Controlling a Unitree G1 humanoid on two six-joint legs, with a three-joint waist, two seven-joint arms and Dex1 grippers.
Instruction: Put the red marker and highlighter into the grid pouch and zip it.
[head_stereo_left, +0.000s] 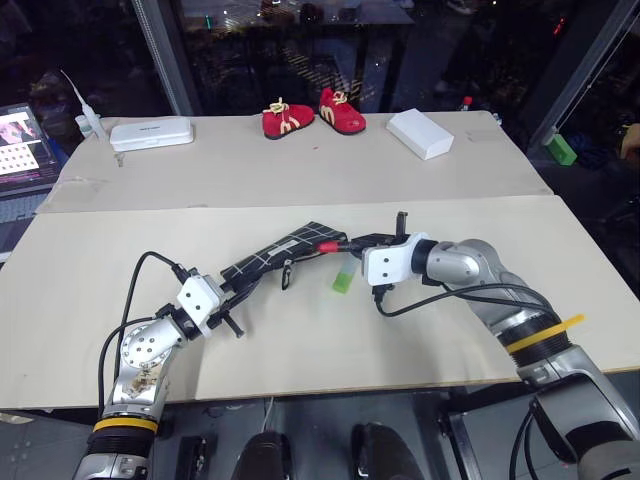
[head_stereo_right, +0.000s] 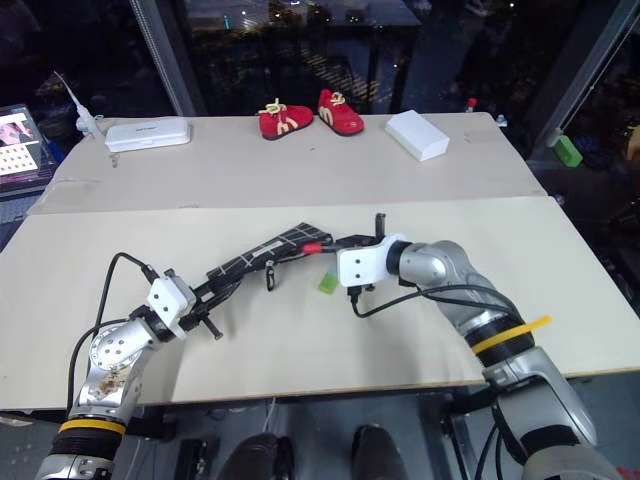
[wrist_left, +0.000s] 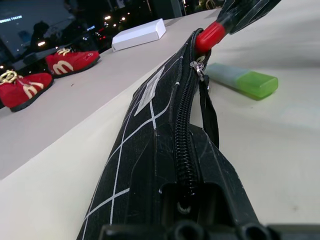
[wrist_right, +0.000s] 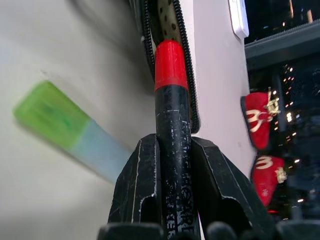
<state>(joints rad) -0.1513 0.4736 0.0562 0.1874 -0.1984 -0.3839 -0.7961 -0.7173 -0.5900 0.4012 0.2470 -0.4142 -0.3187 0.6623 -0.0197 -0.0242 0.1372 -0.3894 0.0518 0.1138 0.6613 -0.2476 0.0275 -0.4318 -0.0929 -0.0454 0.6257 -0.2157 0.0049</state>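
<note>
Right wrist view: right hand (wrist_right: 172, 150) clamped on the red marker (wrist_right: 171, 100), both black fingers (wrist_right: 137, 185) pressed to its dark barrel, red tip poking into the open zipper mouth of the grid pouch (wrist_right: 165, 20). Head views show the same hand (head_stereo_left: 375, 243) reaching in from the right, marker (head_stereo_left: 328, 247) roughly level and aimed left at the pouch's far end. Left hand (head_stereo_left: 232, 292) closed on the near end of the grid pouch (head_stereo_left: 285, 252), holding that end; left wrist view looks along the zipper (wrist_left: 181, 130), unzipped at the far end where the marker tip (wrist_left: 209, 36) sits, black pull strap (wrist_left: 210, 112) hanging down the side, small white label (wrist_left: 150, 90) on the fabric. Highlighter (head_stereo_left: 343, 280) lies loose on the counter (head_stereo_left: 320, 330) just beside the pouch's open end, below the right hand, light green with pale cap. Further back: pair of red shoes (head_stereo_left: 312, 118), white box (head_stereo_left: 420, 133), white case (head_stereo_left: 151, 133).
</note>
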